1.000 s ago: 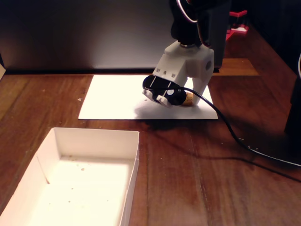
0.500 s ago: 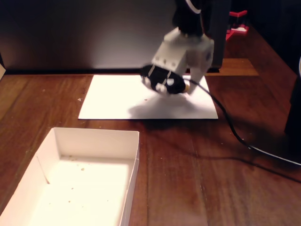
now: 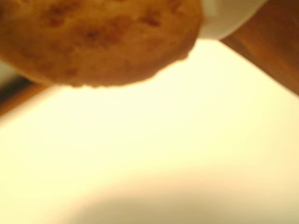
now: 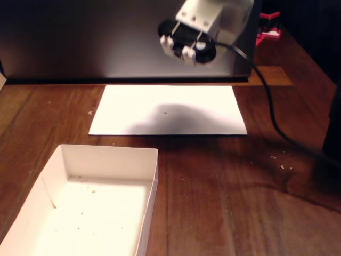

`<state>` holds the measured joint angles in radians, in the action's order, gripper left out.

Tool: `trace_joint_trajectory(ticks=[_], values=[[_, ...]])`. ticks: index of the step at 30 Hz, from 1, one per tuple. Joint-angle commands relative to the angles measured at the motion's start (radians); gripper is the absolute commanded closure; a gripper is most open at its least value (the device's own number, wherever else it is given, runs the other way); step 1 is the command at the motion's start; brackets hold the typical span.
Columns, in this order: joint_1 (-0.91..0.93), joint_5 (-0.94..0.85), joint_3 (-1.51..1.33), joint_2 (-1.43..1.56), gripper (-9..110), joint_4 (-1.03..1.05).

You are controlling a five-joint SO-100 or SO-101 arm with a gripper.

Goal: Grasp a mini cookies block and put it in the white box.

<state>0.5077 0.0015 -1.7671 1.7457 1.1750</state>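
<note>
Gripper [image 4: 205,50] clamped on mini cookies block [image 3: 96,39], high above paper sheet [image 4: 168,109].

Fixed view: shallow rectangular white cardboard box [image 4: 85,213] sits on the brown wooden table [image 4: 234,208] at about 7 o'clock, near the front edge. Flat white paper sheet [image 4: 133,109] lies on the table behind the box, at about 1 o'clock from it, apart from it. White two-finger gripper [image 4: 186,50] hangs above the sheet's rear edge, at about 1 o'clock from the box, well apart. Black cable [image 4: 272,112] runs from the gripper toward 4 o'clock.

Wrist view: round tan-brown chip-specked mini cookie [image 3: 98,42] at 11 o'clock, over the sheet.
</note>
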Motion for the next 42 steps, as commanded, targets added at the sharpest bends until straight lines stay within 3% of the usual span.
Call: trace_joint_trajectory(ticks=[1,20,32,42], values=[[-0.035,-0.015,0.202,0.130,86,0.044],[-0.356,-0.117,0.374,0.150,86,0.072],[-0.630,-0.084,0.414,0.055,86,-0.041],[-0.749,-0.038,0.463,-0.150,86,-0.164]])
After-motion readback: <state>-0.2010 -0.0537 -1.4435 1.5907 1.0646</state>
